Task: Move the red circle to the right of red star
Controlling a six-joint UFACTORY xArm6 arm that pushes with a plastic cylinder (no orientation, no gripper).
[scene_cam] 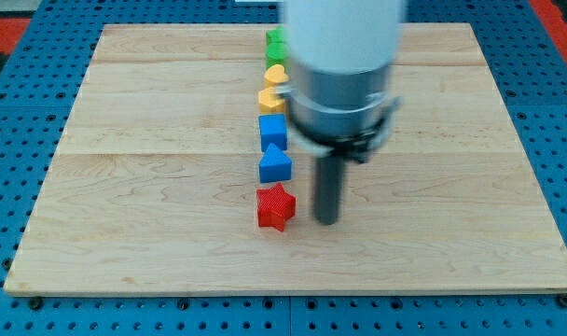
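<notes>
The red star [275,207] lies on the wooden board [153,233], below the middle of the view. My tip [327,220] rests on the board just to the star's right, a short gap away. No red circle shows in the view; the arm's white body [344,56] hides part of the board at the top centre, so it may be behind it. The rod stands upright.
A column of blocks runs up from the star: a blue triangle [274,165], a blue cube [272,132], an orange block [270,98], a yellow heart [276,75] and a green block [276,43] partly hidden by the arm.
</notes>
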